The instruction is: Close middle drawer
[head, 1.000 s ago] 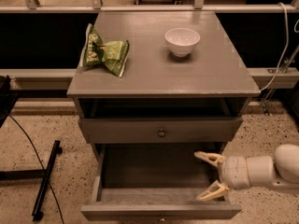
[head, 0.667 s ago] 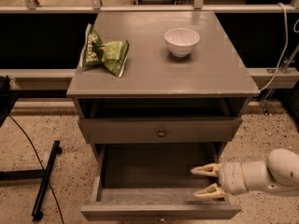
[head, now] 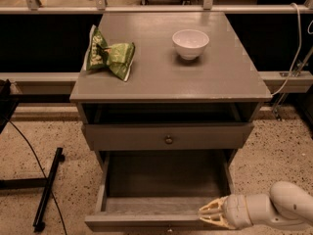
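The middle drawer [head: 161, 180] is pulled far out of the grey cabinet. Its deep plain box is empty, and its low front rail [head: 146, 221] runs along the bottom of the view. Its knob is hidden. My gripper [head: 202, 214] is at the front right corner of this drawer, on a white arm coming in from the lower right. Its cream fingers [head: 215, 207] point left, slightly apart and holding nothing, right at the front rail. Whether they touch the rail I cannot tell.
Above it is a thinner drawer front [head: 122, 137] with a round knob [head: 168, 140], nearly pushed in. On the cabinet top [head: 220, 77] are a green chip bag [head: 108, 54] and a white bowl [head: 190, 42]. A black stand [head: 46, 190] lies on the floor at the left.
My gripper has moved down and forward, from inside the drawer's right side to its front right corner. The drawer has not visibly moved.
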Controlling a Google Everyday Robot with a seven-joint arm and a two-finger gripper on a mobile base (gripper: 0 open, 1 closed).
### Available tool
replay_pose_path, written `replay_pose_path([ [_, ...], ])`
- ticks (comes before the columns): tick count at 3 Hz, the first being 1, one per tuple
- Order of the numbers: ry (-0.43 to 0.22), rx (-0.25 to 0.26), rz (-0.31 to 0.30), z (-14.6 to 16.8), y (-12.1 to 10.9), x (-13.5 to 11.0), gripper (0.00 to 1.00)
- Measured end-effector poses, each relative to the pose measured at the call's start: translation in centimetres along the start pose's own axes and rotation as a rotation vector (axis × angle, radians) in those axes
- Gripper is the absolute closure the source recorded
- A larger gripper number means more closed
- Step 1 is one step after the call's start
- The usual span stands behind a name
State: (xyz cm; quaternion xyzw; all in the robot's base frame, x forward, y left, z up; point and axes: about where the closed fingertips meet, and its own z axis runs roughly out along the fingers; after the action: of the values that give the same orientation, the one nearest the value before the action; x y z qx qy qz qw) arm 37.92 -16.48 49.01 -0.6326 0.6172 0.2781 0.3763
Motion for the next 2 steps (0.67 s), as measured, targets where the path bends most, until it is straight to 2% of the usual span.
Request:
replay_pose_path([
  [1,0.056,-0.007,-0.005,1.6,2.3,1.9,1.0],
  [2,0.114,-0.006,-0.008,2.3,3.8,3.2,1.0],
])
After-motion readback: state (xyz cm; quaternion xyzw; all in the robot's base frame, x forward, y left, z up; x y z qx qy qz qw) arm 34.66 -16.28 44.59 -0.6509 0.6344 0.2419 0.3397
